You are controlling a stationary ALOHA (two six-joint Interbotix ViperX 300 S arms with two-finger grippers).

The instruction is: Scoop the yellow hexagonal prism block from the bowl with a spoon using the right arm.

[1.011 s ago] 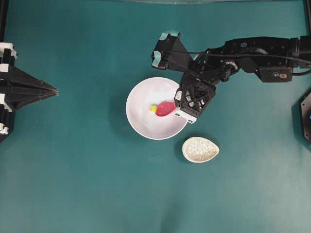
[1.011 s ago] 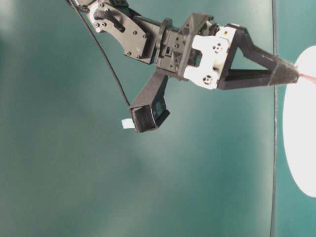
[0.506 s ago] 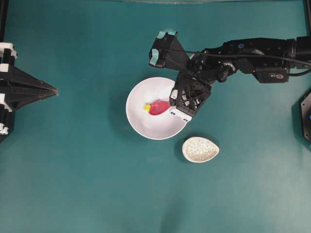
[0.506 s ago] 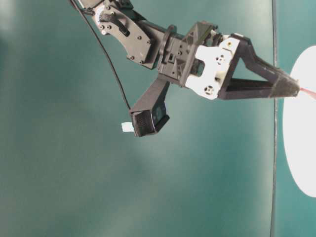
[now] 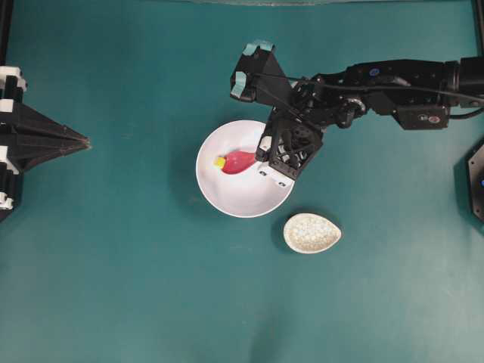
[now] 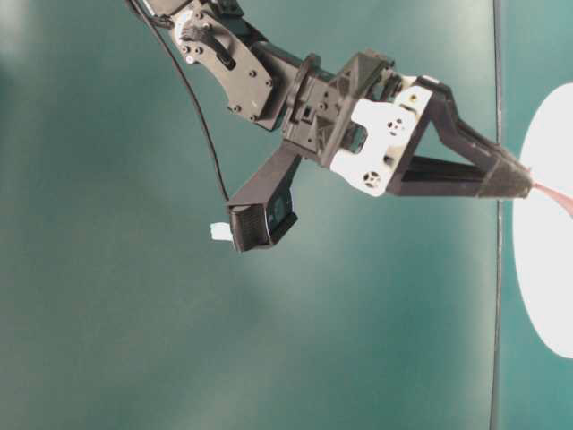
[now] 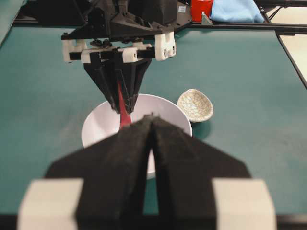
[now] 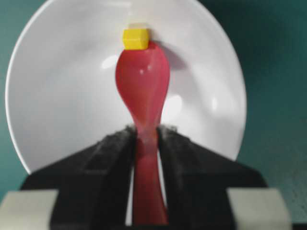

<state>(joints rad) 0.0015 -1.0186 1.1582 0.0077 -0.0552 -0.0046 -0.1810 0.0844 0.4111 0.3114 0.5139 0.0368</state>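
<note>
Spoon (image 8: 142, 81): glossy red, oval scoop.

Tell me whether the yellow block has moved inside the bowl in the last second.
Yes. The yellow block slid left across the bowl, pushed ahead of the spoon tip.

right tool (image 8: 144, 139) clamped, left tool (image 7: 151, 125) closed

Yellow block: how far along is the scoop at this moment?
Done: the right gripper is shut on the pink-red spoon, whose scoop is down inside the white bowl. In hand: the spoon's tip is against the yellow block, which sits at the tip, not in the scoop. Left: getting the block onto the scoop and lifting it out. The left gripper is shut, away from the bowl.
</note>
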